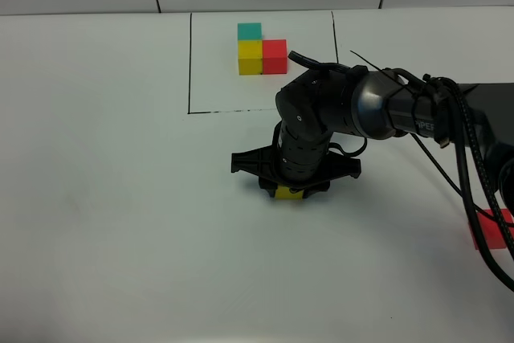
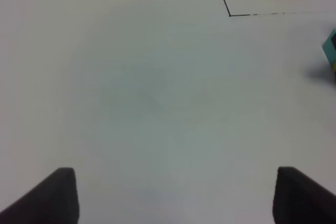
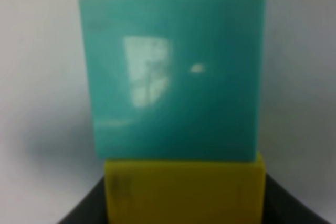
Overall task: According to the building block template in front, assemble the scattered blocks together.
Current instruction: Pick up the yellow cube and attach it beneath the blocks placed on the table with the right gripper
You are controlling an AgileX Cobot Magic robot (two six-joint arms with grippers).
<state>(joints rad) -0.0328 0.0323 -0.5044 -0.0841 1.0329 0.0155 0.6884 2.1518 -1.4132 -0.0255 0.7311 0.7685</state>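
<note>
Clamps the yellow block [image 1: 289, 194] in the right gripper [image 1: 291, 189], flush against the teal block [image 3: 173, 74], near the building block template [image 1: 261, 47]. Shows the left gripper [image 2: 173, 195] spread open, empty. Likely needs release next, then the red block [image 1: 491, 227], well apart.

The building block template [image 1: 261, 51] sits inside the drawn rectangle [image 1: 189, 62] at the table's [image 1: 104, 198] far edge. Before it, the first loose cube [image 1: 289, 193] touches the second loose cube [image 3: 173, 77] behind; the third loose cube [image 1: 499, 226] lies near the right edge.
</note>
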